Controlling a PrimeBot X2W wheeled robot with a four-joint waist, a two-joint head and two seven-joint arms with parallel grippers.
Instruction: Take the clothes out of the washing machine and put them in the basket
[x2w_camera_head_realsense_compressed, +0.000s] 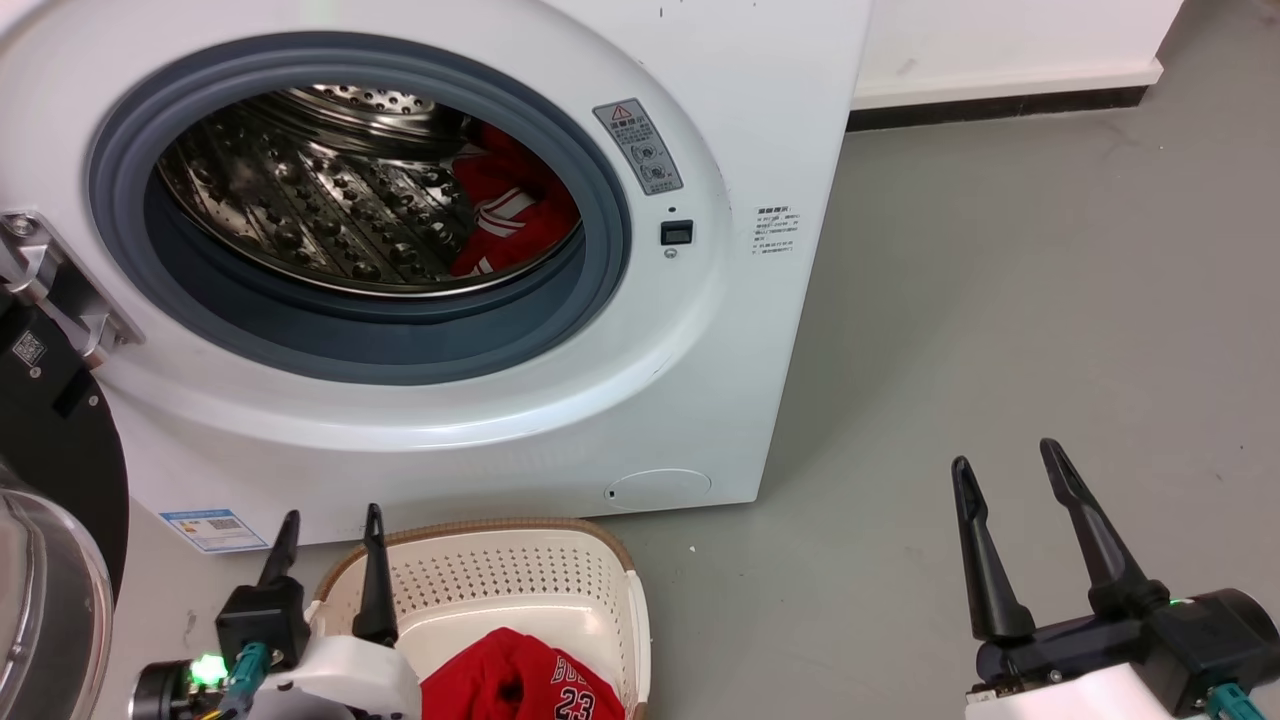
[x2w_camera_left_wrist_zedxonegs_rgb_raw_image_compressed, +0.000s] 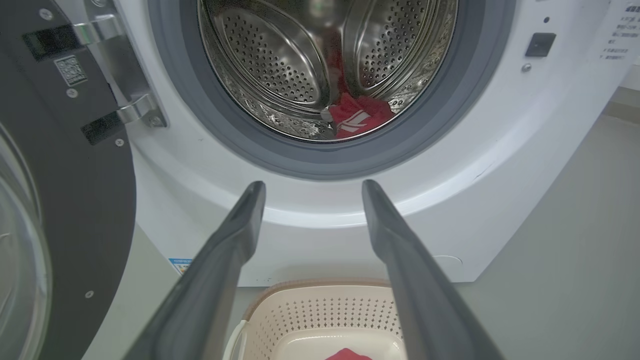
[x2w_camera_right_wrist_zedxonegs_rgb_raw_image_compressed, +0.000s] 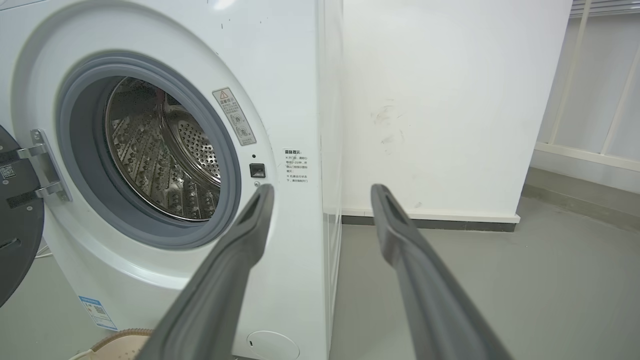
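Reading 23 in head view, the jersey (x2w_camera_head_realsense_compressed: 520, 685) lies in the basket (x2w_camera_head_realsense_compressed: 520, 578).

The grey floor (x2w_camera_head_realsense_compressed: 1000, 300) in front of me carries the white washing machine (x2w_camera_head_realsense_compressed: 760, 330), which stands beside the wall (x2w_camera_head_realsense_compressed: 1000, 40) at the floor's far edge. The cream basket (x2w_camera_head_realsense_compressed: 500, 585) sits on the floor just before the machine's base, nearest me.

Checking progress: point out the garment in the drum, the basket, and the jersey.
Garment in the drum (x2w_camera_head_realsense_compressed: 535, 205): head view, red fold.
Basket (x2w_camera_head_realsense_compressed: 480, 524): head view, far rim.
Jersey (x2w_camera_head_realsense_compressed: 500, 670): head view, red fabric.
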